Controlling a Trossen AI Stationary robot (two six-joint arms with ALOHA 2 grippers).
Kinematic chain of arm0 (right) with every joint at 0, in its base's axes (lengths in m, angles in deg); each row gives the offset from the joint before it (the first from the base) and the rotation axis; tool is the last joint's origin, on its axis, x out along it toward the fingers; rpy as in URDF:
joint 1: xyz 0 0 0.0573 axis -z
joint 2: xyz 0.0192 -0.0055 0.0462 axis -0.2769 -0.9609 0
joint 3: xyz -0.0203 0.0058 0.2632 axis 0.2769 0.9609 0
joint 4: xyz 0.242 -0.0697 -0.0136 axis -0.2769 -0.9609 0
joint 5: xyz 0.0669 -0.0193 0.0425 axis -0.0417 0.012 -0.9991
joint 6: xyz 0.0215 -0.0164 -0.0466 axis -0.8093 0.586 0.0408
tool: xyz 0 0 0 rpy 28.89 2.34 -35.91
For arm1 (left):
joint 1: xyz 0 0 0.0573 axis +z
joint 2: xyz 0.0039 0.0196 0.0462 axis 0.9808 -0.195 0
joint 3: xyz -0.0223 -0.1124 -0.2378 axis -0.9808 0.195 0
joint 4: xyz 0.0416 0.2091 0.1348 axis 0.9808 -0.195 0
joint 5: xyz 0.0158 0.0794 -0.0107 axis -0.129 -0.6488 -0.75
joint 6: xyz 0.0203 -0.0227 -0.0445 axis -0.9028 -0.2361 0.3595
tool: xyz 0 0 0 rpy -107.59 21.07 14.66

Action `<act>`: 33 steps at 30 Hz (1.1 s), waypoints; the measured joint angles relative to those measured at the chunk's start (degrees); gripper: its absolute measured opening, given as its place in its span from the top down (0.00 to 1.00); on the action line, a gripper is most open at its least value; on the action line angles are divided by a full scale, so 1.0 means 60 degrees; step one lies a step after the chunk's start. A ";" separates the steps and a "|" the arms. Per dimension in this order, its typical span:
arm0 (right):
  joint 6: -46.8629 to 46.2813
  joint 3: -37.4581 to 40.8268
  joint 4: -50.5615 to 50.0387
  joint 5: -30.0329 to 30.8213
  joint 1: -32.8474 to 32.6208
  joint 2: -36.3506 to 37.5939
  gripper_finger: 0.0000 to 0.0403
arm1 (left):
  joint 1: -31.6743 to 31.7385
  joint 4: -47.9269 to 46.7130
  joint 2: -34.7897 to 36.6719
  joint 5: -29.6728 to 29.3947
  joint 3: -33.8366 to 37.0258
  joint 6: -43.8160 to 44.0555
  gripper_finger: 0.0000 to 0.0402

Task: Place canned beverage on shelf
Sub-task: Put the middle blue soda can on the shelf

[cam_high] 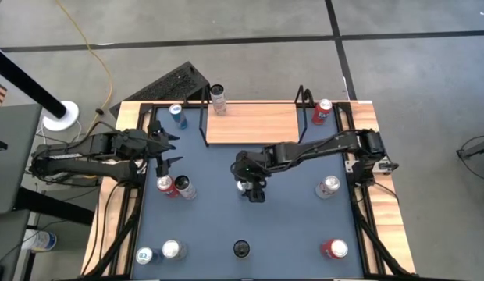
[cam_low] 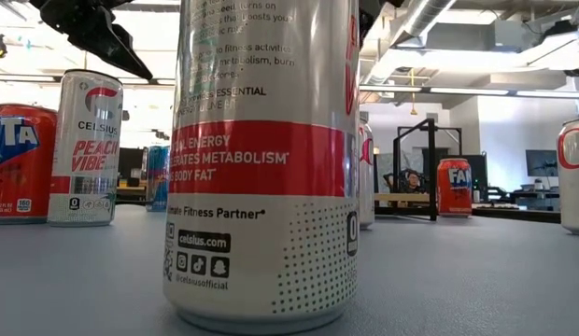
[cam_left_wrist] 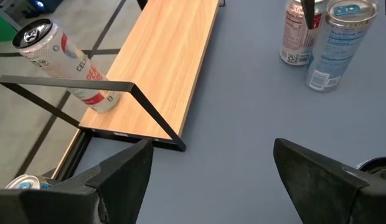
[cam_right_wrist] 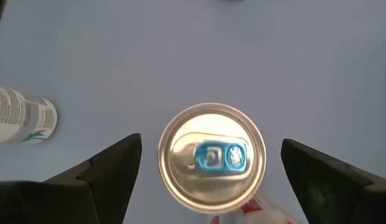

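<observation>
The right gripper (cam_right_wrist: 208, 177) hangs spread wide over a can (cam_right_wrist: 211, 163) standing mid-worktop (cam_high: 289, 234), not touching it. The left gripper (cam_high: 165, 148) waits spread beside the shelf (cam_high: 250, 125), which holds one can (cam_high: 218, 99).

The desk (cam_high: 289, 234) has a blue-grey top framed by light wood along its sides. At its far edge lies the shelf (cam_high: 254, 125), a pale wooden board with thin black wire uprights at both ends, and one silver can (cam_high: 218, 99) stands on the board's left end. Upright cans are scattered over the blue top: a blue can (cam_high: 176, 115) near the shelf's left end, a red can (cam_high: 322, 112) just past its right end, a red and a silver can (cam_high: 175, 186) side by side at the left, a silver can (cam_high: 329, 186) at the right, one can (cam_high: 247, 183) near the middle, and four more (cam_high: 240, 249) along the near edge.
</observation>
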State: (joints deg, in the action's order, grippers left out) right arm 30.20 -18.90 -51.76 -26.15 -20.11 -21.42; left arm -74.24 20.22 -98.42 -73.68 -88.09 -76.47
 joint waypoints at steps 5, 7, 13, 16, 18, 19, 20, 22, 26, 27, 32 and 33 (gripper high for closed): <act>0.0007 0.0000 0.0107 0.0108 -0.0007 -0.0416 0.08 | 0.0000 0.0015 -0.0034 -0.0003 0.0000 0.0000 0.20; 0.0013 0.0000 0.0176 0.0232 -0.0007 -0.0431 0.09 | 0.0000 0.0015 -0.0065 -0.0004 0.0000 0.0000 0.20; 0.0007 0.0000 0.0185 0.0535 -0.0007 -0.0343 0.18 | 0.0002 0.0013 -0.0210 -0.0011 0.0004 -0.0002 0.20; -0.0035 0.0000 0.0108 0.0548 -0.0005 -0.0217 0.27 | 0.0002 0.0006 -0.0274 -0.0007 0.0004 0.0000 0.20; -0.0070 -0.0016 0.0125 0.0550 0.0039 -0.0184 0.34 | 0.0003 0.0000 -0.0266 -0.0007 0.0007 0.0000 0.20; -0.0073 -0.0118 -0.0031 0.0546 0.0071 -0.0184 0.38 | 0.0000 -0.0020 -0.0262 -0.0011 0.0007 -0.0002 0.20; -0.0074 -0.0266 -0.0231 0.0546 0.0111 -0.0197 0.42 | 0.0001 -0.0052 -0.0265 -0.0011 0.0007 0.0000 0.20; -0.0073 -0.0631 -0.0525 0.0556 0.0237 -0.0210 0.50 | 0.0000 -0.0062 -0.0266 -0.0007 0.0007 0.0000 0.20; -0.0070 -0.1398 -0.0478 0.0604 0.0579 -0.0195 0.55 | 0.0002 -0.0090 -0.0266 -0.0007 0.0007 0.0004 0.20; -0.0070 -0.1594 -0.0650 0.0608 0.0670 -0.0195 0.55 | 0.0004 -0.0127 -0.0266 -0.0007 0.0007 0.0007 0.20; -0.0029 -0.2338 -0.0884 0.1294 0.1247 -0.0195 0.55 | 0.0000 -0.0199 -0.0266 -0.0007 0.0007 0.0013 0.20; -0.0032 -0.2443 -0.0868 0.1465 0.1438 -0.0195 0.55 | 0.0003 -0.0199 -0.0266 -0.0007 0.0007 0.0015 0.20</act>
State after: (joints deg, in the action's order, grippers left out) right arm 30.01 -33.56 -56.97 -17.36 -11.48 -22.59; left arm -74.23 19.03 -100.02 -73.72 -88.04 -76.38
